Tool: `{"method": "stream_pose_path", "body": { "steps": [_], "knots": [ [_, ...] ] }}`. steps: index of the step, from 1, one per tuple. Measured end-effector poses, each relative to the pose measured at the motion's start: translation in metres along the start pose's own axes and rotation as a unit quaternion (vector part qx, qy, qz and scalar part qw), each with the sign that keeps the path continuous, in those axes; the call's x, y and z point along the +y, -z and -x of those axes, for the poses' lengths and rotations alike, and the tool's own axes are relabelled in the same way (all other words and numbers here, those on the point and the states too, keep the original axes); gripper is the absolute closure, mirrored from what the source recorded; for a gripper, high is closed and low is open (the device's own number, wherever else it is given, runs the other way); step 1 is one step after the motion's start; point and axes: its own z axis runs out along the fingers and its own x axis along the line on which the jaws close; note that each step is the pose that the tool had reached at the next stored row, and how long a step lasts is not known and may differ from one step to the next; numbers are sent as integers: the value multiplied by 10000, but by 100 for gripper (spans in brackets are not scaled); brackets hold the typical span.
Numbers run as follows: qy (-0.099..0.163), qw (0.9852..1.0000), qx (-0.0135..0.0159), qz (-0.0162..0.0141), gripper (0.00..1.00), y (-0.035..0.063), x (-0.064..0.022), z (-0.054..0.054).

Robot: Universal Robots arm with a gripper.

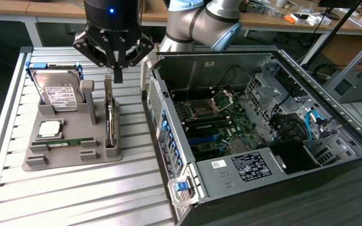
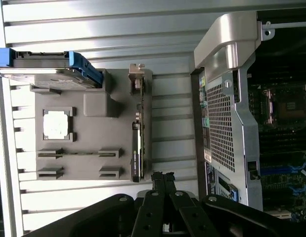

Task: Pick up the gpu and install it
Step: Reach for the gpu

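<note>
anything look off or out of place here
Nothing stands out. The gpu stands on edge in its slot of the gray holder, the hard drive leans in its cradle, and the gripper hangs above the gpu.

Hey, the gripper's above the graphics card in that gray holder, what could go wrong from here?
1. The gpu stands thin on edge in the gray holder; the gripper above it looks shut, so coming down like this could strike the card's top edge.
2. The holder's upright post sits close beside the card, so an off-centre descent might clip it.
3. The computer case wall rises right next to the holder; a low carry could snag it.
</note>
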Motion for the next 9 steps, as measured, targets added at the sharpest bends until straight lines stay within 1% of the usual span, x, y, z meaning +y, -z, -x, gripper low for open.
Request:
{"method": "stream_pose_path", "body": {
  "steps": [9],
  "knots": [
    [0, 10000, 0, 0, 89, 2, -6, -76]
  ]
}}
